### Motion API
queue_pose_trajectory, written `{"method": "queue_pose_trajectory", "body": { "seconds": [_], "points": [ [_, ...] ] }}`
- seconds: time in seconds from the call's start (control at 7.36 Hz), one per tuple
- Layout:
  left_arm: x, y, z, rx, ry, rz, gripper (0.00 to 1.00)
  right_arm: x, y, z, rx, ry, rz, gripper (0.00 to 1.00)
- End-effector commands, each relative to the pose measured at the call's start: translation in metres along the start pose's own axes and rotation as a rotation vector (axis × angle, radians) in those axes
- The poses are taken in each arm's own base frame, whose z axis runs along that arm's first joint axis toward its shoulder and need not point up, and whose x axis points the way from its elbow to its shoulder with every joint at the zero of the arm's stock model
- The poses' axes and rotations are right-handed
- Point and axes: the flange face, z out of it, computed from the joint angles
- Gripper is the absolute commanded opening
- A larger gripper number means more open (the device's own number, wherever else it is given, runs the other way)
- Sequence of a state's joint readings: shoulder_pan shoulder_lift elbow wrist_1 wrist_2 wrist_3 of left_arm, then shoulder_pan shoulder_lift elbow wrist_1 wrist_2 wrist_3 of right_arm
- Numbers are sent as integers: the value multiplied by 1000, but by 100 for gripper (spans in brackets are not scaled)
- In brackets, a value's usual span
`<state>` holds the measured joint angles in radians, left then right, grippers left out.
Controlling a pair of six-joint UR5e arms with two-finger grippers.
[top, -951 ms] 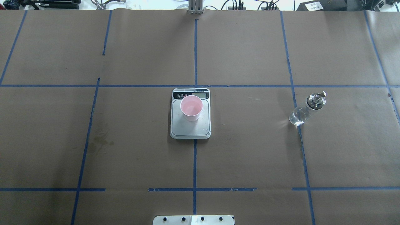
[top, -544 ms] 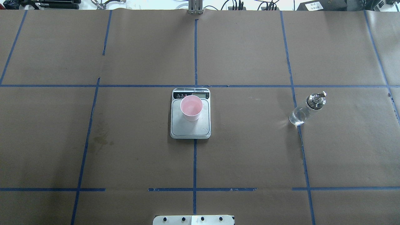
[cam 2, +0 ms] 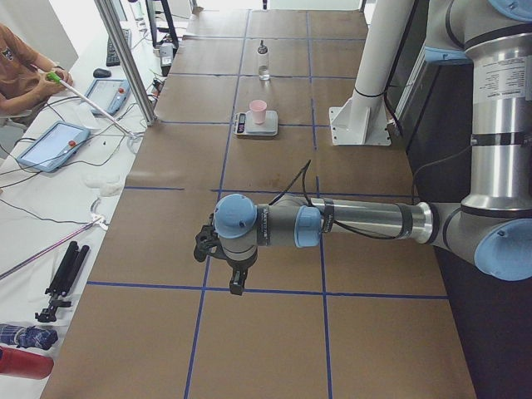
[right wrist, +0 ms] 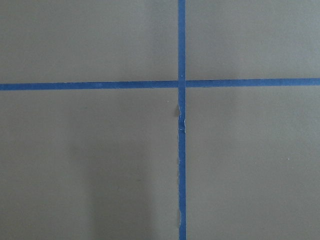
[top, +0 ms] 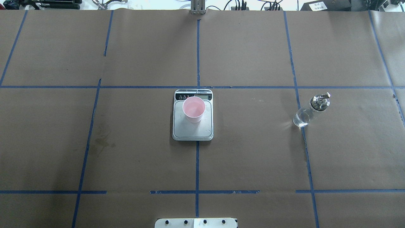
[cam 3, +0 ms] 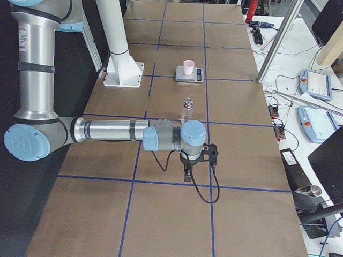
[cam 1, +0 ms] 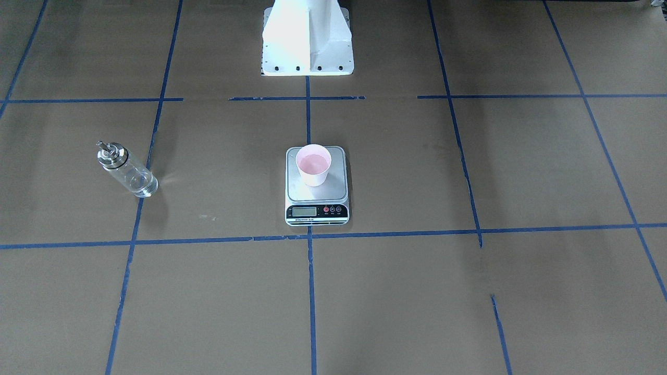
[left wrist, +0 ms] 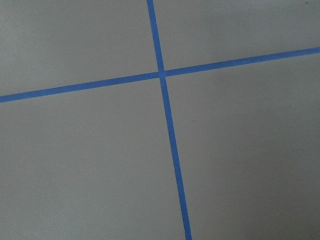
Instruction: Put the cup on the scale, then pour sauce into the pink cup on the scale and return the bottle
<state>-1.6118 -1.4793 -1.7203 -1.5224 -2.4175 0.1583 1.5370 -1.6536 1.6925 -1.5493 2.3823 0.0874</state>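
Paper, brown and gridded with blue tape, covers the table (top: 253, 158). Two arms hang low over its ends; whether the left gripper (cam 2: 236, 281) or the right gripper (cam 3: 187, 173) is parted or closed cannot be told. One scale (top: 193, 129) sits mid-table and bears one upright pink cup (top: 193, 109) near its display; the cup's contents are unclear. One clear glass bottle (top: 311, 109) with a metal spout stands well apart on the robot's right, colourless sauce (top: 300, 119) low inside.
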Motion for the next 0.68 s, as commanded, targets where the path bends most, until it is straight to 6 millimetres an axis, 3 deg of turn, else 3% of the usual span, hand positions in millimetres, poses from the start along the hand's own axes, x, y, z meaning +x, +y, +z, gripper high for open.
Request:
{"method": "queue_pose_trajectory", "body": {
  "seconds": [0.0,0.54],
  "points": [
    [5,-1,-6,13,-5,-66,100,0,0,0,0,0,0,100],
    [5,4,-13,26,-9,-96,100,0,0,0,0,-1,-1,100]
  ]
}}
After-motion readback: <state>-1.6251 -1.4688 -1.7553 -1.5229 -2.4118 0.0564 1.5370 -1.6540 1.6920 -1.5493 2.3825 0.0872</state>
